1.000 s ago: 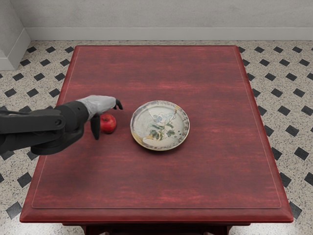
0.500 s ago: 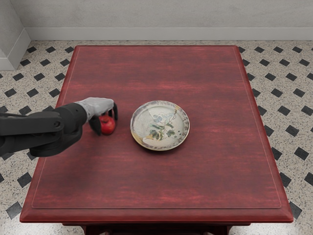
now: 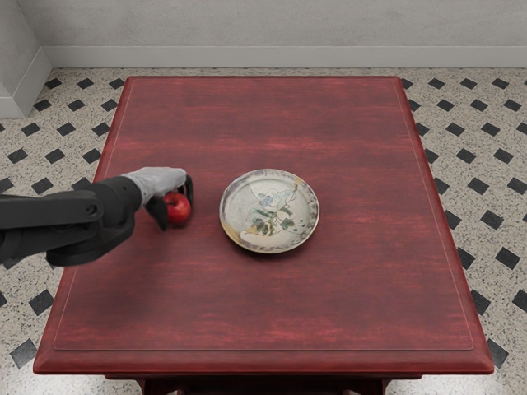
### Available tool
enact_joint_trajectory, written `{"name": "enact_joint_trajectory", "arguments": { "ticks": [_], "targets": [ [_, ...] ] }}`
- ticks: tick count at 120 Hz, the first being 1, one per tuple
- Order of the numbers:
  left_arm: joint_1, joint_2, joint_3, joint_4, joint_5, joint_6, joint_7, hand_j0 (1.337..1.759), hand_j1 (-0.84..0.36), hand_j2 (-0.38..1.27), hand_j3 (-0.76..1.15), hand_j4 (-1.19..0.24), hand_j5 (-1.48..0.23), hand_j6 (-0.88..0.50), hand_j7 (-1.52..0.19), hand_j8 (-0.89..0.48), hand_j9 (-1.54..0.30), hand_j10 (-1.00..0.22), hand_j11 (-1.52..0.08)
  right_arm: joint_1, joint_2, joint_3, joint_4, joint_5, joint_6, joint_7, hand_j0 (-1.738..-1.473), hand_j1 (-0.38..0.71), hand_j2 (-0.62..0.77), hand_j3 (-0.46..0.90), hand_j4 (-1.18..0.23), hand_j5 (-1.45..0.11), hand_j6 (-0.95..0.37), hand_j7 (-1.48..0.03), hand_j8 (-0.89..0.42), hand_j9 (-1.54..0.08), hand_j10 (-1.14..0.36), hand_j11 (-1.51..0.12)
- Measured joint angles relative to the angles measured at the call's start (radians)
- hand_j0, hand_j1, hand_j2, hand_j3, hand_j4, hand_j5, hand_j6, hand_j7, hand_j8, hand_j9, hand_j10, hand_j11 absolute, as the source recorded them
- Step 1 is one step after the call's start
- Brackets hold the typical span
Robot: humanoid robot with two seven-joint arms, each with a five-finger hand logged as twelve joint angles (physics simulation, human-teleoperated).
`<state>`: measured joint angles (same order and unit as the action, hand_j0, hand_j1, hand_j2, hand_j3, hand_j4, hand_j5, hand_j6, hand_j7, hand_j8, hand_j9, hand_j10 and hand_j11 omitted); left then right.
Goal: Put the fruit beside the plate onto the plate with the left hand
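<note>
A small red apple (image 3: 179, 208) sits left of the patterned plate (image 3: 269, 210) on the red table. My left hand (image 3: 170, 196) comes in from the left edge and its fingers are curled around the apple, thumb at the near side and fingers over the far side. The apple looks slightly raised or still at the table surface; I cannot tell which. The plate holds nothing. The right arm does not show.
The wooden table (image 3: 263, 271) has a raised border along its edges. A checkered floor surrounds it, with a wall at the back.
My left hand went from spread above the apple to closed around it. Hand and apple have shifted slightly left and up in the picture.
</note>
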<state>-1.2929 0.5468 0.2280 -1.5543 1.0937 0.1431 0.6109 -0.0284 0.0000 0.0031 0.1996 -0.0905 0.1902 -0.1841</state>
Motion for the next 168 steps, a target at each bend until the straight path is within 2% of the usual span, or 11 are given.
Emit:
{"name": "enact_joint_trajectory", "arguments": {
  "ticks": [25, 38, 64, 73, 80, 86, 90, 113, 136, 161, 168],
  "targets": [
    [-0.017, 0.020, -0.021, 0.003, -0.023, -0.006, 0.002, 1.646, -0.32, 0.39, 0.00, -0.44, -1.10, -0.26, -1.05, -0.39, -1.05, -0.76, -1.05, 0.000, 0.000, 0.000, 0.000, 0.000, 0.000, 0.000, -1.658, -0.33, 0.00, 0.00, -0.01, -0.02, -0.01, -0.02, -0.01, -0.02, -0.01, -0.02],
    [-0.045, 0.020, -0.044, 0.004, -0.032, -0.010, 0.001, 1.648, -0.25, 0.29, 0.00, -0.49, -1.08, -0.32, -1.05, -0.44, -1.05, -0.76, -1.05, 0.000, 0.000, 0.000, 0.000, 0.000, 0.000, 0.000, -1.658, -0.33, 0.00, 0.00, -0.01, -0.02, -0.01, -0.02, -0.01, -0.02, -0.01, -0.02],
    [-0.112, 0.011, -0.067, 0.004, -0.067, -0.014, 0.001, 1.651, -0.35, 0.53, 0.00, -0.45, -1.11, -0.29, -1.06, -0.39, -1.05, -0.78, -1.05, 0.000, 0.000, 0.000, 0.000, 0.000, 0.000, 0.000, -1.658, -0.33, 0.00, 0.00, -0.01, -0.02, -0.01, -0.02, -0.01, -0.02, -0.01, -0.02],
    [-0.145, 0.006, -0.078, 0.004, -0.084, -0.015, 0.001, 1.651, -0.35, 0.49, 0.00, -0.44, -1.11, -0.28, -1.06, -0.40, -1.05, -0.77, -1.05, 0.000, 0.000, 0.000, 0.000, 0.000, 0.000, 0.000, -1.658, -0.33, 0.00, 0.00, -0.01, -0.02, -0.01, -0.02, -0.01, -0.02, -0.01, -0.02],
    [-0.162, -0.010, -0.084, 0.003, -0.099, -0.015, 0.000, 1.651, -0.34, 0.51, 0.00, -0.45, -1.12, -0.29, -1.06, -0.41, -1.05, -0.77, -1.05, 0.000, 0.000, 0.000, 0.000, 0.000, 0.000, 0.000, -1.658, -0.33, 0.00, 0.00, -0.01, -0.02, -0.01, -0.02, -0.01, -0.02, -0.01, -0.02],
    [-0.167, -0.040, -0.091, 0.003, -0.112, -0.015, 0.000, 1.651, -0.33, 0.45, 0.00, -0.45, -1.12, -0.28, -1.06, -0.40, -1.05, -0.77, -1.05, 0.000, 0.000, 0.000, 0.000, 0.000, 0.000, 0.000, -1.658, -0.33, 0.00, 0.00, -0.01, -0.02, -0.01, -0.02, -0.01, -0.02, -0.01, -0.02],
    [-0.167, -0.065, -0.097, 0.003, -0.120, -0.014, 0.000, 1.651, -0.33, 0.50, 0.00, -0.46, -1.12, -0.30, -1.06, -0.42, -1.05, -0.77, -1.05, 0.000, 0.000, 0.000, 0.000, 0.000, 0.000, 0.000, -1.658, -0.33, 0.00, 0.00, -0.01, -0.02, -0.01, -0.02, -0.01, -0.02, -0.01, -0.02],
    [-0.186, -0.145, -0.121, 0.003, -0.159, -0.012, 0.000, 1.653, -0.26, 0.40, 0.00, -0.51, -1.12, -0.33, -1.07, -0.46, -1.04, -0.78, -1.05, 0.000, 0.000, 0.000, 0.000, 0.000, 0.000, 0.000, -1.658, -0.33, 0.00, 0.00, -0.01, -0.02, -0.01, -0.02, -0.01, -0.02, -0.01, -0.02],
    [-0.169, -0.203, -0.130, 0.018, -0.175, -0.008, 0.000, 1.654, -0.20, 0.35, 0.00, -0.58, -1.10, -0.40, -1.08, -0.49, -1.04, -0.78, -1.04, 0.000, 0.000, 0.000, 0.000, 0.000, 0.000, 0.000, -1.658, -0.33, 0.00, 0.00, -0.01, -0.02, -0.01, -0.02, -0.01, -0.02, -0.01, -0.02],
    [-0.127, -0.206, -0.125, 0.025, -0.172, -0.005, 0.000, 1.655, -0.32, 0.60, 0.00, -0.57, -1.08, -0.39, -1.06, -0.51, -1.04, -0.78, -1.04, 0.001, 0.000, 0.000, 0.000, 0.000, 0.000, 0.000, -1.658, -0.33, 0.00, 0.00, -0.01, -0.02, -0.01, -0.02, -0.01, -0.02, -0.01, -0.02],
    [-0.113, -0.207, -0.125, 0.025, -0.168, -0.003, 0.000, 1.655, -0.31, 0.61, 0.00, -0.59, -1.07, -0.41, -1.06, -0.52, -1.04, -0.78, -1.04, 0.001, 0.000, 0.000, 0.000, 0.000, 0.000, 0.000, -1.658, -0.33, 0.00, 0.00, -0.01, -0.02, -0.01, -0.02, -0.01, -0.02, -0.01, -0.02]
  ]
}}
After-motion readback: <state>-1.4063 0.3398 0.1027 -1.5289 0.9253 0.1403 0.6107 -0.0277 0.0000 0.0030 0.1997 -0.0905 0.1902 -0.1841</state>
